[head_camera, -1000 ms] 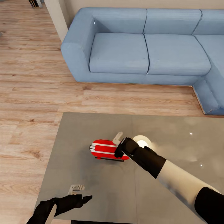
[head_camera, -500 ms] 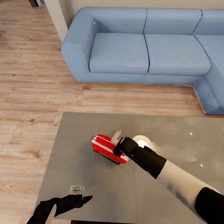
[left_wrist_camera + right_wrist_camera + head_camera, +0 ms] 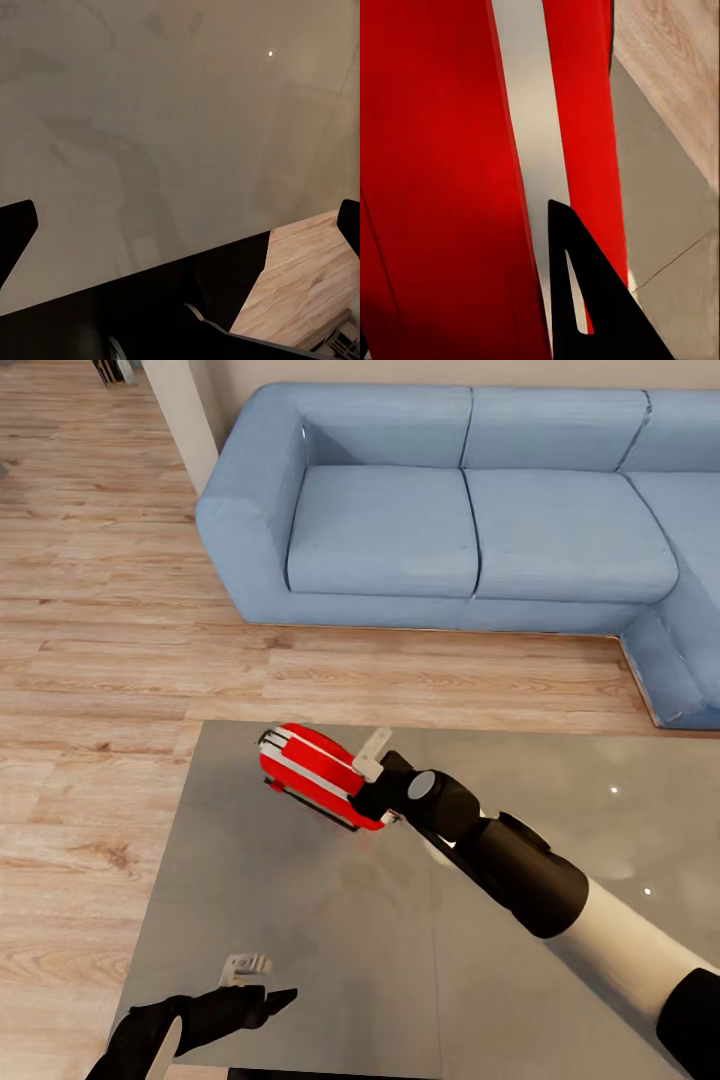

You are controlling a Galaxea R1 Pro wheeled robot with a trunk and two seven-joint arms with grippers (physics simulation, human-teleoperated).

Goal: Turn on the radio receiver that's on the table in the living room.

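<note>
Radio (image 3: 318, 775) is held up tilted in the right gripper, above the table near its far edge, toward the far left corner, its red body and white band slanting across the grey top. Beyond that edge runs a strip of wood floor (image 3: 120, 650), and past it the blue sofa (image 3: 460, 510). Much bare tabletop lies between the radio and the near edge, and more to the right of the arm.

The right gripper (image 3: 375, 780) is at the radio's right end, one dark finger (image 3: 373, 752) lying over the top of the red body and touching it. In the right wrist view the radio (image 3: 450, 172) is pressed up close, with one dark fingertip (image 3: 592, 300) against the red beside the white band; the gripper is clamped on it.

The left gripper (image 3: 255, 980) hangs low over the near left part of the table, well apart from the radio. In the left wrist view its two dark fingertips (image 3: 16, 225) stand wide apart over the glossy table (image 3: 180, 112), holding nothing.
</note>
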